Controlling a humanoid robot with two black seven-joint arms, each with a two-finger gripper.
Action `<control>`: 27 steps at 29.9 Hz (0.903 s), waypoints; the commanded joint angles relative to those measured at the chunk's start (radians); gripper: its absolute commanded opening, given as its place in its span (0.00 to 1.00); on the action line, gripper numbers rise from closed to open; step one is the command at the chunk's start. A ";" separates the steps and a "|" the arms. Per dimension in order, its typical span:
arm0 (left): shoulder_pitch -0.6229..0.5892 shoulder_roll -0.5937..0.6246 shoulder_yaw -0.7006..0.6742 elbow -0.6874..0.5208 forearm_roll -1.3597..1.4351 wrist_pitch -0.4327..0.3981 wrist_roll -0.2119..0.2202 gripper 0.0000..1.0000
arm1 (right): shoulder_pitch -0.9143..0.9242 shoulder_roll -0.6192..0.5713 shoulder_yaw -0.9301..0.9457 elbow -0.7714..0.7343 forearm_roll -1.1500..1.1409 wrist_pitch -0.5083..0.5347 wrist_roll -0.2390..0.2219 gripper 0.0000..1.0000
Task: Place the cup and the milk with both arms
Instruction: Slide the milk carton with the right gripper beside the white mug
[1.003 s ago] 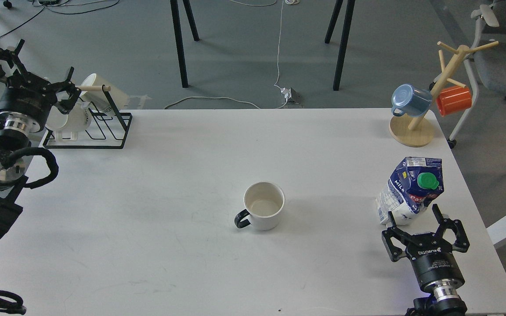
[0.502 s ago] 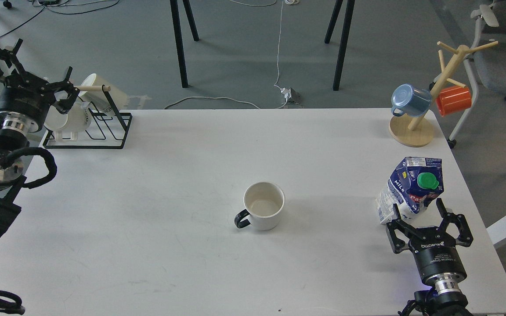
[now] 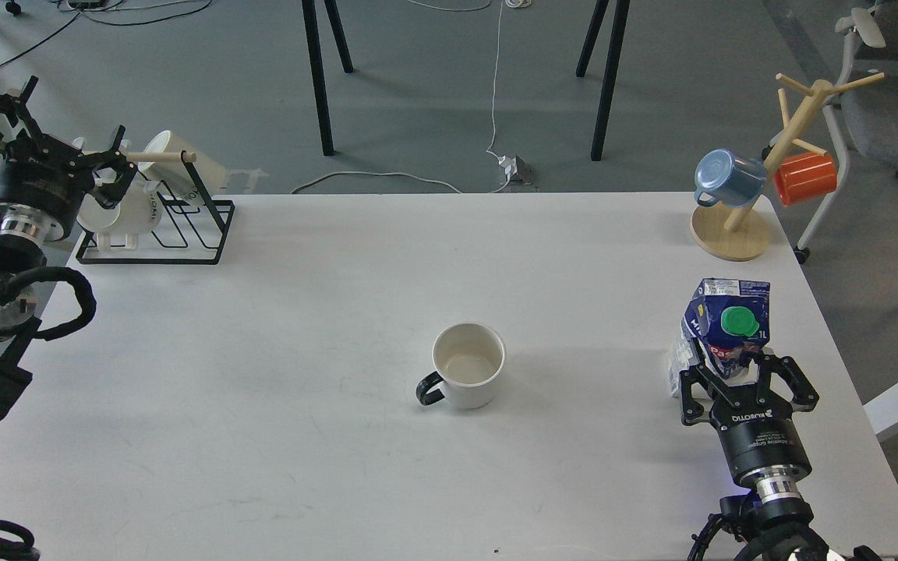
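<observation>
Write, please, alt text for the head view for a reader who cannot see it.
The right gripper straddles the lower part of the milk carton on the white table, fingers either side. The cream cup with a black handle stands upright mid-table, and the left gripper hangs open by a rack of mugs at far left.

Arms matte blk; silver wrist rings; blk cable loops; right gripper w/ white lettering.

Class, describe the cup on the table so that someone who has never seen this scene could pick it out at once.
Start at the white table and look to its middle: the cup stands there alone and upright. It is cream-white with a black loop handle on its left, whereas the blue mug and orange mug hang on the wooden mug tree at the far right corner.
</observation>
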 commanded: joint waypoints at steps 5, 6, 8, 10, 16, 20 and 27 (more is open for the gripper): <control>-0.003 -0.001 0.001 0.003 0.001 0.000 -0.005 0.99 | -0.019 -0.004 -0.034 0.032 -0.002 0.000 -0.007 0.24; -0.001 -0.001 0.001 0.009 0.001 0.000 -0.005 0.99 | -0.019 -0.004 -0.042 0.047 -0.002 0.000 -0.007 0.24; -0.003 -0.001 0.001 0.024 0.001 0.000 -0.005 0.99 | -0.022 -0.004 -0.056 0.093 -0.002 0.000 -0.008 0.23; -0.005 -0.001 0.003 0.038 0.003 0.000 -0.003 0.99 | -0.021 0.001 -0.088 0.124 -0.003 0.000 -0.011 0.23; -0.005 0.000 0.014 0.041 0.003 0.000 0.003 0.99 | 0.021 0.036 -0.200 0.107 -0.017 0.000 -0.010 0.24; -0.006 0.000 0.021 0.041 0.003 0.000 0.003 0.99 | 0.045 0.108 -0.249 0.069 -0.037 0.000 -0.010 0.24; -0.012 0.000 0.023 0.041 0.003 0.000 0.003 0.99 | 0.084 0.139 -0.271 0.052 -0.039 0.000 -0.031 0.24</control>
